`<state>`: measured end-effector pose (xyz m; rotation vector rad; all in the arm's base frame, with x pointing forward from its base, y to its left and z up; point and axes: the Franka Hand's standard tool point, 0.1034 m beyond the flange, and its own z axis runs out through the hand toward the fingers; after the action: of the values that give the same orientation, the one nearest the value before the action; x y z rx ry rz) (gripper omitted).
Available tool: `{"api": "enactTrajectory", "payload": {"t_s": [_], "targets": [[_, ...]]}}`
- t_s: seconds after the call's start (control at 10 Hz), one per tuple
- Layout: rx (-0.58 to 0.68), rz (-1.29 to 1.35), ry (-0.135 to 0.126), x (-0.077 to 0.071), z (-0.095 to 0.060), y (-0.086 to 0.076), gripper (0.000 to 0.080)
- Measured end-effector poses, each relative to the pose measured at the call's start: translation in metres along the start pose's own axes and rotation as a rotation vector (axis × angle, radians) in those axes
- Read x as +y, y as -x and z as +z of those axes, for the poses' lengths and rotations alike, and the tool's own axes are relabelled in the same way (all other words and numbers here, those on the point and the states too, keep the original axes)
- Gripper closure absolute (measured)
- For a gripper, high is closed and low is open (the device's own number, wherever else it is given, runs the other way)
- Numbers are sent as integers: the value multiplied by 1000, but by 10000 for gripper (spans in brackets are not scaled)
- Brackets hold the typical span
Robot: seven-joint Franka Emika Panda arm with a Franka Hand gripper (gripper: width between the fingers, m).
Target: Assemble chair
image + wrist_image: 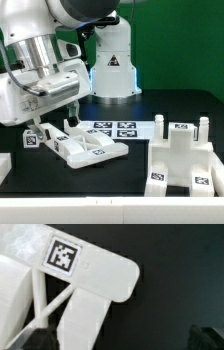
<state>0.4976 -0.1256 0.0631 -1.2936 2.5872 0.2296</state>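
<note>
Exterior view: chair parts (185,160) lie loose, except two legs joined to the seat at the right; gripper (55,125) wide open, empty, over panel (90,148) at the exterior view's left

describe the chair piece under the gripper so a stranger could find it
Start at the white robot arm on the exterior view's left of the black table; under its open gripper lies a low white panel. Unlike the taller piece with upright posts on the exterior view's right and the thin marker board behind, it is ribbed with a round-ended, tagged rail.
</note>
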Motion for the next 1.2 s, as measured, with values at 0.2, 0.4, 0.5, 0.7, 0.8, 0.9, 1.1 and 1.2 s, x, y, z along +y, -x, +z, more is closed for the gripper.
{"api": "enactTrajectory", "payload": {"t_s": [0.2,0.4,0.5,0.7,0.8,0.9,1.1,1.2], "targets": [[3,-2,3,1,2,0,151],[-3,-19,-4,-1,1,-4,151],[-9,-19,1,5,3,-14,151],[-3,0,20,16,8,-39,151],[-3,18,18,16,7,-38,151],[0,14,18,17,8,-35,151],[1,15,19,17,9,-37,151],[1,16,19,17,9,-37,151]]}}
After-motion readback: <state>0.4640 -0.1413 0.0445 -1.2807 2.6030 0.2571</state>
